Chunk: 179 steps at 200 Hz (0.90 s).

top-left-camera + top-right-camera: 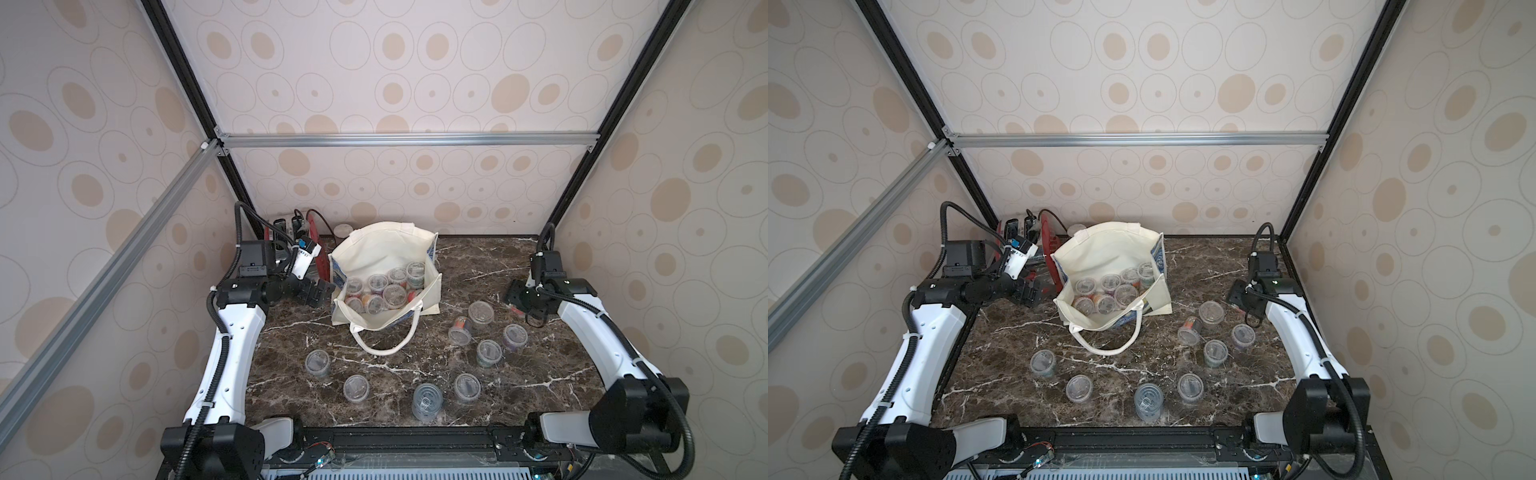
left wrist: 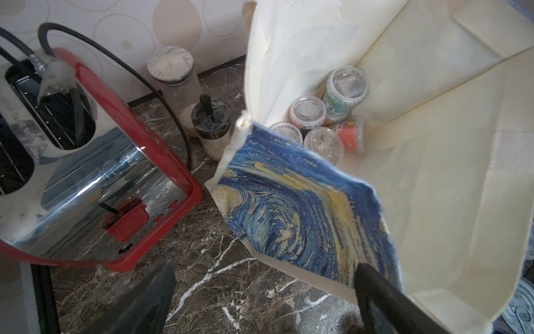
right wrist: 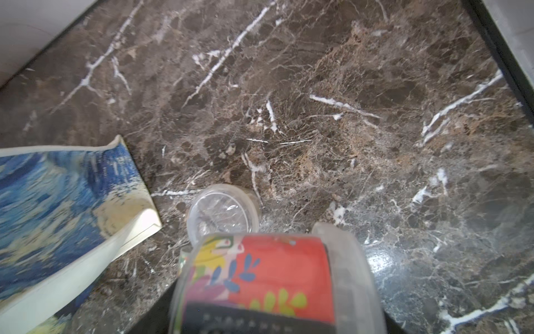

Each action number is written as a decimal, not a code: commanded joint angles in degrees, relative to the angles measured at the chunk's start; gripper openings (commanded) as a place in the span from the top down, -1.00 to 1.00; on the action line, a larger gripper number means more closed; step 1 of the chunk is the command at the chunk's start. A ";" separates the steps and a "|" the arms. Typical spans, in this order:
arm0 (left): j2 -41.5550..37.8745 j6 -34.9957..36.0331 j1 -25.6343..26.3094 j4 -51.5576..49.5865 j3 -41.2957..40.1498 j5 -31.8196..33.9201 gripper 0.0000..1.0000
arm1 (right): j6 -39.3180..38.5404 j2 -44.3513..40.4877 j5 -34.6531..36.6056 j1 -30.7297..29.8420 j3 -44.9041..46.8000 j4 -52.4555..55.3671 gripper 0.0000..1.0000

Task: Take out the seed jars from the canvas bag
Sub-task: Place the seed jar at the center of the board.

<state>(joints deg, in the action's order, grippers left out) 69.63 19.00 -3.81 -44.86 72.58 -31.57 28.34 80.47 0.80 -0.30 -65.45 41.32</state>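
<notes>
You have the L gripper (image 1: 322,293) with fingers wide and nothing held, just beside the canvas bag's (image 1: 386,245) printed side wall. Prob. there to steady the slack cloth.

Your R gripper (image 1: 515,301) has fingers narrowed on a red-label jar (image 3: 260,274). It is clear of the bag, over bare table (image 1: 478,266) near the set-out group (image 1: 489,353); likely a put-down spot.

Approx. nine seed jars (image 1: 395,293) sit packed inside the bag.

Mind the upright jar (image 3: 222,214) just beside your load at release.

Both arms reach forward, elbows out, wrists turned inward
The left gripper (image 1: 319,294) stands wide apart and empty; the right gripper (image 1: 515,303), held low, is clamped on a red-labelled seed jar (image 3: 260,277) lying crosswise
</notes>
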 commanded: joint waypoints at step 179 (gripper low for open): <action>-6.03 0.86 -0.58 5.11 -5.25 4.37 -0.95 | -41.17 19.08 -1.31 -1.84 -5.42 10.17 -0.49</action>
<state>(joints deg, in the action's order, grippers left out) 63.55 19.68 -3.92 -40.71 66.65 -28.16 -9.47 102.26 1.85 -0.45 -72.90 48.84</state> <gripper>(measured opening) 0.977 0.744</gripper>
